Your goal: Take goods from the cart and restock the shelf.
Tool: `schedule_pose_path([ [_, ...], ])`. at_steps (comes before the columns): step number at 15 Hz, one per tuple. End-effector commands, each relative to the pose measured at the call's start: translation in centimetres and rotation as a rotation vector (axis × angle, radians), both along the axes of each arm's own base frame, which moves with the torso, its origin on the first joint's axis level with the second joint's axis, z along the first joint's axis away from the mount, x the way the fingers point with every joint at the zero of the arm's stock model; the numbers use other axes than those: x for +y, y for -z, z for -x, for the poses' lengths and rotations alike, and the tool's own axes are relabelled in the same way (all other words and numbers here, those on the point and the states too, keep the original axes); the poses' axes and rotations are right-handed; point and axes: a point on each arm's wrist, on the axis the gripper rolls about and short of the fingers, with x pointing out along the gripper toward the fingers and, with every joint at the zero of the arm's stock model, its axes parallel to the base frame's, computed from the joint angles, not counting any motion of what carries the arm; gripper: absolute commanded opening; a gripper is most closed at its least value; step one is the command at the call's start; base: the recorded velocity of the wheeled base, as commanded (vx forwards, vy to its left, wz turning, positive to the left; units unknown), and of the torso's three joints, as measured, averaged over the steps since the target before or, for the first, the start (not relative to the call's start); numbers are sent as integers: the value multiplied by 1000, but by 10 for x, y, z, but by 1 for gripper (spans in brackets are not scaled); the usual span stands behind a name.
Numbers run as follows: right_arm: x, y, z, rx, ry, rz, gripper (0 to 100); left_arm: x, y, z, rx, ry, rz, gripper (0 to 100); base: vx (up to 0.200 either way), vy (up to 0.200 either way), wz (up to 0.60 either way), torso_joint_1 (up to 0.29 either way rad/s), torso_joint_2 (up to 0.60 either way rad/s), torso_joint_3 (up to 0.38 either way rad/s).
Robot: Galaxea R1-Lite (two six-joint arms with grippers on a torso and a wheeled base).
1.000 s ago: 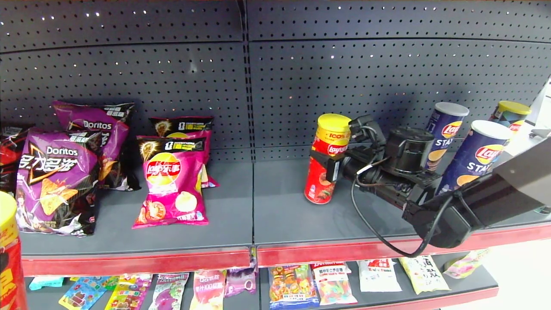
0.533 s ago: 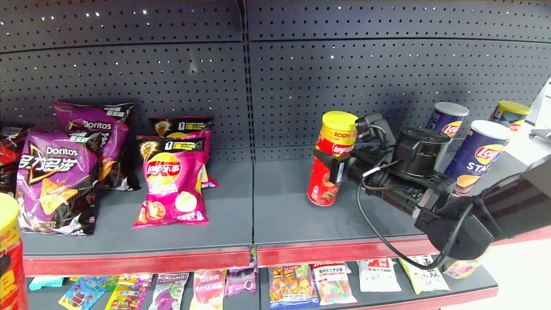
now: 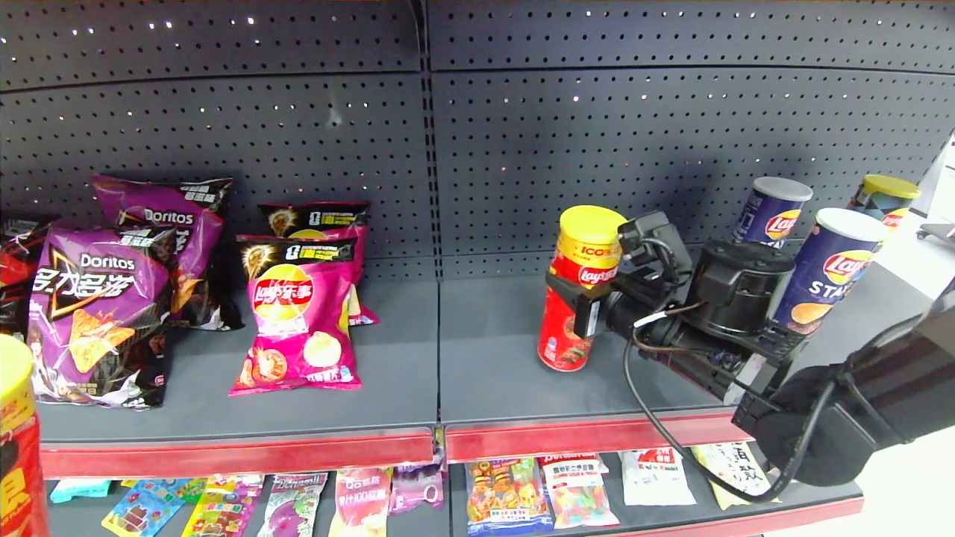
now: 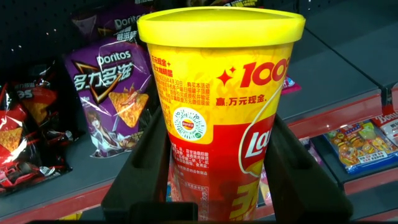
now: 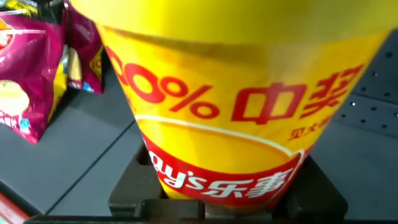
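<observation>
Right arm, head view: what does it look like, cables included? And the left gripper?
The right arm is matte black, with a round drum-shaped joint housing behind a blocky black right gripper. A black cable loops loosely beneath it, with a small white band near the wrist. The left gripper has broad, flat black fingers.

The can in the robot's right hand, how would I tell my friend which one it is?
Look at the grey shelf with the red front edge, on its right half. Between the pink chip bags and the blue cans, the right hand grips a tall can round its middle. It's red with a yellow lid; the cans beside it are blue with pale lids.
</observation>
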Motion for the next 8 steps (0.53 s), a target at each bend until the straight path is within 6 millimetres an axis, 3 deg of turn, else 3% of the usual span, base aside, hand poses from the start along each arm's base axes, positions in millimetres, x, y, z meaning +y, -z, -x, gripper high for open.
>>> schedule_pose_path([
  [1,-2,4,5,16,0,11,0,0,0,0,0,0,0,0,0,0,0,0,0,0],
  [8,3,12,13,42,0,27,0,0,1,-1,8,0,2,0,0,0,0,0,0,0],
])
